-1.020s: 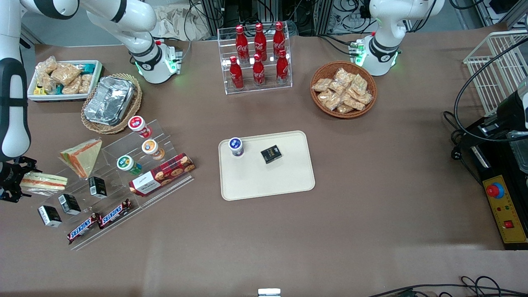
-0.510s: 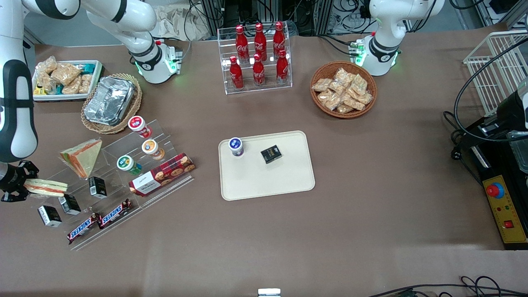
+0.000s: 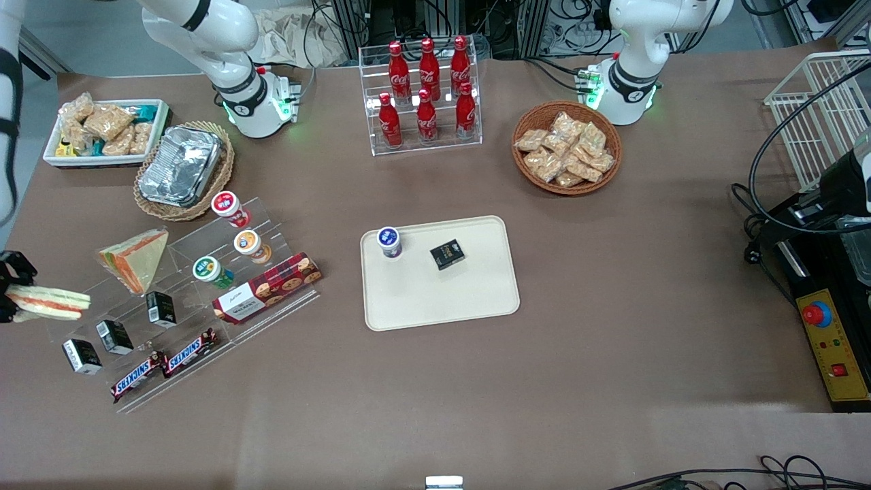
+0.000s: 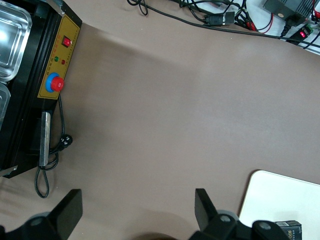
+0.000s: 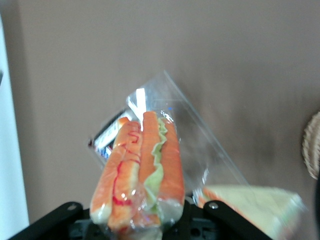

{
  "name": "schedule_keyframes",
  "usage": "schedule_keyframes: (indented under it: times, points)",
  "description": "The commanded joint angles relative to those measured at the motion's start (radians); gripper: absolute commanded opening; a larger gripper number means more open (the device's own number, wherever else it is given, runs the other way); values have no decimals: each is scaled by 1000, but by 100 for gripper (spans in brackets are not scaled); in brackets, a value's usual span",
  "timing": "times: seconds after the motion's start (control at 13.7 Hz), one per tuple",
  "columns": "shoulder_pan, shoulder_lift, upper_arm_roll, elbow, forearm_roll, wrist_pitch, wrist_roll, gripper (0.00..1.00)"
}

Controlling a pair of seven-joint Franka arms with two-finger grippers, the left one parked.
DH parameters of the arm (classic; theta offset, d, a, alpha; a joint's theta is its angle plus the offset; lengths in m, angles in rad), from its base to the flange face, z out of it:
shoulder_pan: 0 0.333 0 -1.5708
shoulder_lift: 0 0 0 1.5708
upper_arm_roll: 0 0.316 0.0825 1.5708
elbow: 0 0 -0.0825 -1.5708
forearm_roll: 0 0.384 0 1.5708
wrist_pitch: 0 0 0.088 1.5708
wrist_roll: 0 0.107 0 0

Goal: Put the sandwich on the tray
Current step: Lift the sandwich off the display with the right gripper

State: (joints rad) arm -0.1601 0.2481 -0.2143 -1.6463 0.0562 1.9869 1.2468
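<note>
The sandwich, a clear-wrapped wedge with a red-orange and green filling stripe, hangs at the working arm's end of the table, just off the clear stand's edge. My gripper is shut on its end. In the right wrist view the sandwich stands out from between the jaws of the gripper, with the clear stand's corner showing past it. The cream-beige tray lies mid-table, toward the parked arm from the sandwich. It carries a blue-lidded cup and a small black box.
A clear stepped stand holds a yellowish sandwich, three cups, a cookie box, black boxes and Snickers bars. Farther from the camera are a foil tray, a snack bin, a cola rack and a snack basket.
The gripper has carried the sandwich up off the stand and sideways toward the working arm's edge of the table. The arm has swung mostly out of view.
</note>
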Motion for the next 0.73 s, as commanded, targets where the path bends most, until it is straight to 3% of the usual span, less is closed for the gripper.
schedule_keyframes:
  times: [0.0, 0.22, 0.66]
  points:
    - [13, -35, 44, 26, 22, -95, -125, 0]
    - [13, -72, 93, 28, 19, -210, -419, 0]
    - [66, -76, 205, 51, 16, -290, -668, 0]
